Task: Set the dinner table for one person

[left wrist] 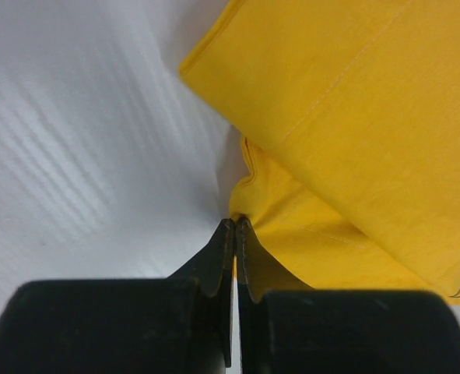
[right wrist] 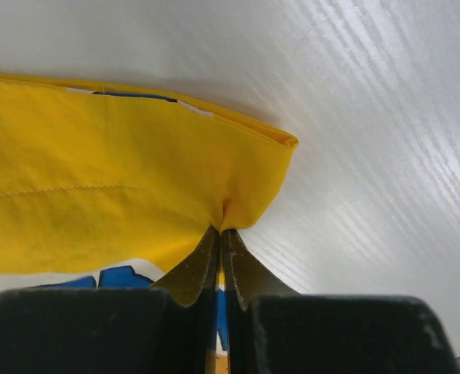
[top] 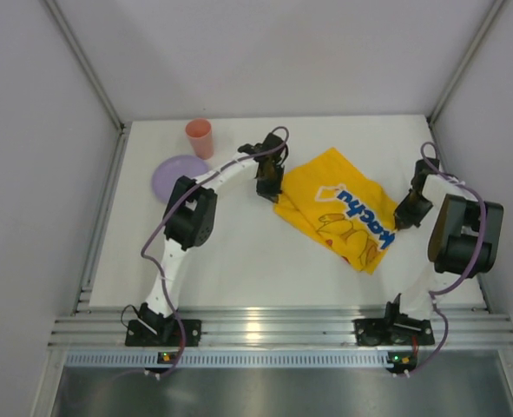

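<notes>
The table (top: pixel 239 261) lies flat beneath both grippers: white, glossy, with a ribbed rail along the near edge. The left gripper (left wrist: pixel 235 224) is clenched on the yellow cloth (top: pixel 334 208) at its left edge, and the right gripper (right wrist: pixel 221 231) on its right corner (fabric bunched at both). A plate (top: pixel 180 174) and cup (top: pixel 199 137) sit far left.

Dinner table (top: pixel 239 261) is lying flat and level: white, rectangular, glossy, with a faint streaky grain showing in both wrist views. It is sitting boxed in by pale grey wall panels on the left, far and right sides. A ribbed aluminium rail (top: pixel 273 330) is running along its near edge. The top is carrying a rumpled yellow cloth (top: pixel 334 208) right of centre, a purple plate (top: pixel 174 174) at far left, and a pink cup (top: pixel 199 137) standing upright just beyond the plate.
</notes>
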Tool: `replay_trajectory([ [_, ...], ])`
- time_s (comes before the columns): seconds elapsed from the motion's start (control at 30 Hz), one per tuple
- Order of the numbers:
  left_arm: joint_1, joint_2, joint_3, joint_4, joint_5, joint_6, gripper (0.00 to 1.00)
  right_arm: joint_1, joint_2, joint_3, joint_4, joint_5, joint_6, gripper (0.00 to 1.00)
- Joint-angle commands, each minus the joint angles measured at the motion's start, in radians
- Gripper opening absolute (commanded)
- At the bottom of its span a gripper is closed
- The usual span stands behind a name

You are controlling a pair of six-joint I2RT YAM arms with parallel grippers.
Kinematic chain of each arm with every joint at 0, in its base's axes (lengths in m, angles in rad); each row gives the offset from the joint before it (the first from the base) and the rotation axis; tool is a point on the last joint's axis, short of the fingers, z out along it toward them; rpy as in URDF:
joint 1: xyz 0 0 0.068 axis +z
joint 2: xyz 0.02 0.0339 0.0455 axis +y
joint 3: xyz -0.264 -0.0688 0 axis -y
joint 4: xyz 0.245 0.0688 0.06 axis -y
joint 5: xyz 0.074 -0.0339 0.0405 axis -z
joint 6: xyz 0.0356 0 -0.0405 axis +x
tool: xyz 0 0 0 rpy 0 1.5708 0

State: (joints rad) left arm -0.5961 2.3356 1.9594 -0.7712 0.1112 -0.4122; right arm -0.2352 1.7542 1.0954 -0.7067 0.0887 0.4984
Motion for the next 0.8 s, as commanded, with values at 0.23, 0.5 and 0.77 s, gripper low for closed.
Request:
replay_trajectory([
  [0.23, 0.177, -0.117, -0.082, -0.129, -0.209, 0.104, 0.0, -0.216, -0.114, -0.123, -0.074, 0.111, 0.0, 0.0],
  [0.5, 0.185, -0.053, 0.084, -0.207, -0.271, 0.153, 0.53, -0.214, -0.188, -0.25, -0.067, -0.03, 0.009, 0.0],
  [0.77, 0.134, -0.09, 0.159, -0.22, -0.257, 0.108, 0.98, -0.144, -0.277, -0.324, -0.03, -0.17, -0.011, 0.39],
])
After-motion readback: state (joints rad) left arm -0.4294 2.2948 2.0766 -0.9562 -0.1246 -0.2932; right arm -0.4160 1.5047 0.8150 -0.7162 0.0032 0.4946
